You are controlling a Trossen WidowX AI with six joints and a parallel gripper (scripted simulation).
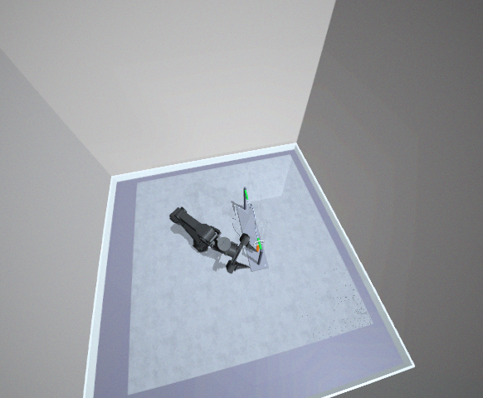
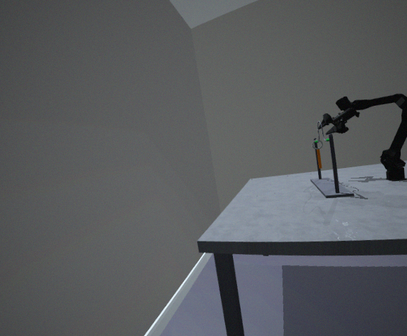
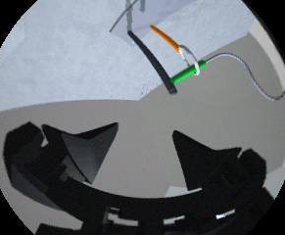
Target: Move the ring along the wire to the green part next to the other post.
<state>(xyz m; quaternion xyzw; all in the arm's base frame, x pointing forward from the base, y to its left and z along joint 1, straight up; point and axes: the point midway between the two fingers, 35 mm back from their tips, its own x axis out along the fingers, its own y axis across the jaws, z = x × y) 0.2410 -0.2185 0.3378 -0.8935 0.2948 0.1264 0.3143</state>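
The ring [image 2: 312,145] [image 3: 197,70] is around the green part [image 3: 183,74] next to one post [image 1: 260,258] [image 3: 152,57]. Its orange handle [image 1: 257,248] [image 2: 319,159] [image 3: 166,38] hangs down beside that post. The thin grey wire [image 3: 250,74] curves away from this green part. The other green part [image 1: 246,194] [image 2: 327,139] is next to the other post [image 2: 334,166]. My gripper [image 1: 253,259] [image 2: 322,131] [image 3: 146,129] is open and empty, above the level of the ring and handle. In the wrist view the handle lies beyond the fingertips, not between them.
The posts stand on a flat grey base plate [image 1: 246,219] [image 2: 327,187] on the table [image 2: 268,217]. The wire's raised bend is close to my fingers in the exterior view; the exact gap cannot be told. The arm's base is on the other side of the gripper from the wire.
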